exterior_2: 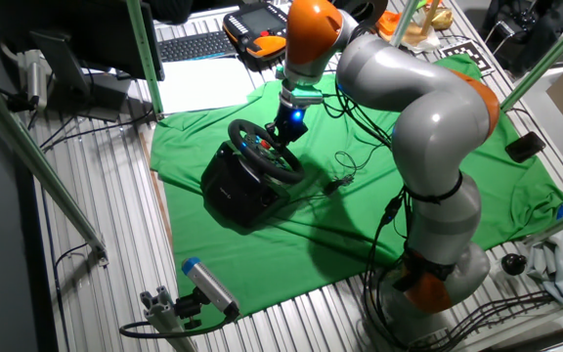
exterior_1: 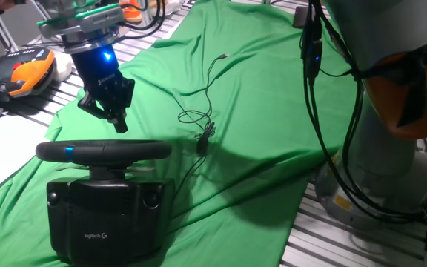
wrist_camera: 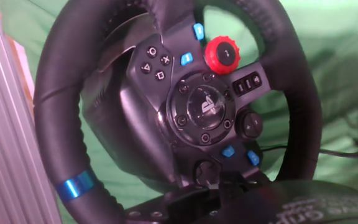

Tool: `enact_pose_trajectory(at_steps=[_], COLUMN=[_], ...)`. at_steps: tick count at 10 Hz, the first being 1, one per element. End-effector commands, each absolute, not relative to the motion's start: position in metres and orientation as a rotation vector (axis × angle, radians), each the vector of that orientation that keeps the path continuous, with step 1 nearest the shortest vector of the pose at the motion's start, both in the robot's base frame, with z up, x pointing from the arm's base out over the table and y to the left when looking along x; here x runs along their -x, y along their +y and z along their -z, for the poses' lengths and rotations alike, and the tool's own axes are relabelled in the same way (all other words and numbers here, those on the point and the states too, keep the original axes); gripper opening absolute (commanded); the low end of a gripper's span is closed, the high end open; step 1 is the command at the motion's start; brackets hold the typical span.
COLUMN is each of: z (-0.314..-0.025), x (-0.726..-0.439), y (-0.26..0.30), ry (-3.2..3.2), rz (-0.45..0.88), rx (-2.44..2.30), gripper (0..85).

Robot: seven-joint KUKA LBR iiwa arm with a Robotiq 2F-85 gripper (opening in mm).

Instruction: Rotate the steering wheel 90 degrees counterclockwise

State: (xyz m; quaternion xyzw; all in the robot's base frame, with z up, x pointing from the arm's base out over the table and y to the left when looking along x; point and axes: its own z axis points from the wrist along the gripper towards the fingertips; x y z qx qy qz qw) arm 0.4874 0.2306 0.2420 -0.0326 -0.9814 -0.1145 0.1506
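The gripper [exterior_1: 117, 117] hovered just behind the steering wheel [exterior_1: 102, 151], clear of its rim; fingers fully shut, nothing visibly held.

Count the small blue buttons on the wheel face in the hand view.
4 on the steering wheel: one at the top by the rim, one left of the red dial, two at lower right. The blue rim stripe is not counted. Others may be hidden.

black steering wheel [exterior_1: 102, 151] on boxy base – untouched
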Motion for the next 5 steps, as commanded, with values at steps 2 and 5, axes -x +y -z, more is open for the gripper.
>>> enact_pose_trajectory(at_steps=[2, 5], z=[-0.2419, -0.2419], x=[-0.4874, -0.4874], y=[0.2306, 0.2306], ry=[-2.834, -2.83], rz=[0.321, 0.332], rx=[0.083, 0.044], gripper=[0.0, 0.0])
